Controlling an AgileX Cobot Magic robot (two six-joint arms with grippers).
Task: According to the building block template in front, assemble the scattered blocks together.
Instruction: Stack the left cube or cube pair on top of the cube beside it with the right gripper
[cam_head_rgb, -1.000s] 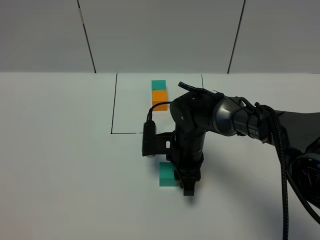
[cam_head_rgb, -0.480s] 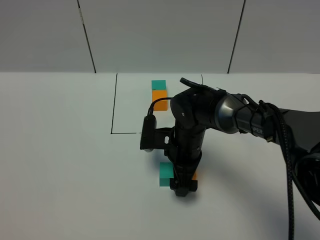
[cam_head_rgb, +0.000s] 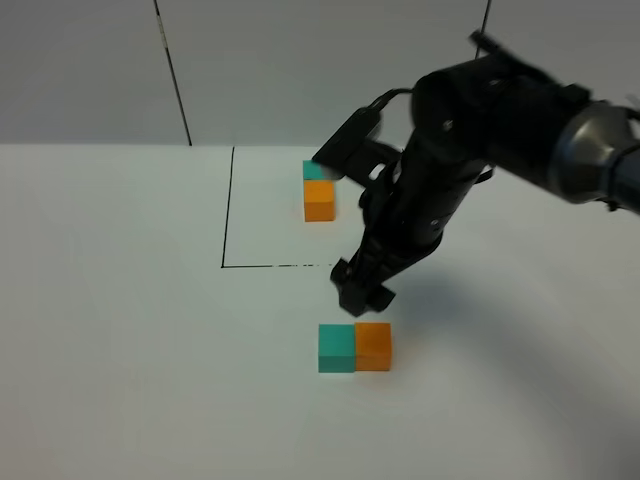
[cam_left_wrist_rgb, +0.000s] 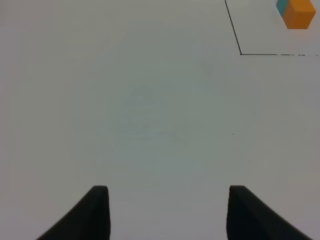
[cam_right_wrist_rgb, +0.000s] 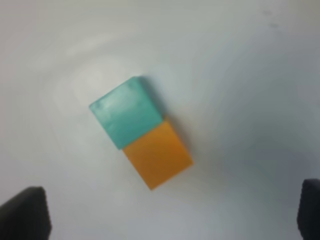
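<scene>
Join step looks done: teal block (cam_head_rgb: 336, 348) and orange block (cam_head_rgb: 373, 346) sit touching on the bench (cam_head_rgb: 120, 330), on the near side of the template (cam_head_rgb: 318, 190) and well apart from it. Right jaws wide, empty, hanging between template and blocks. Left jaws a little apart, holding nothing, far from the template. Next: pull the right arm clear without nudging. The blocks lie crosswise to the template, so that may need checking.
</scene>
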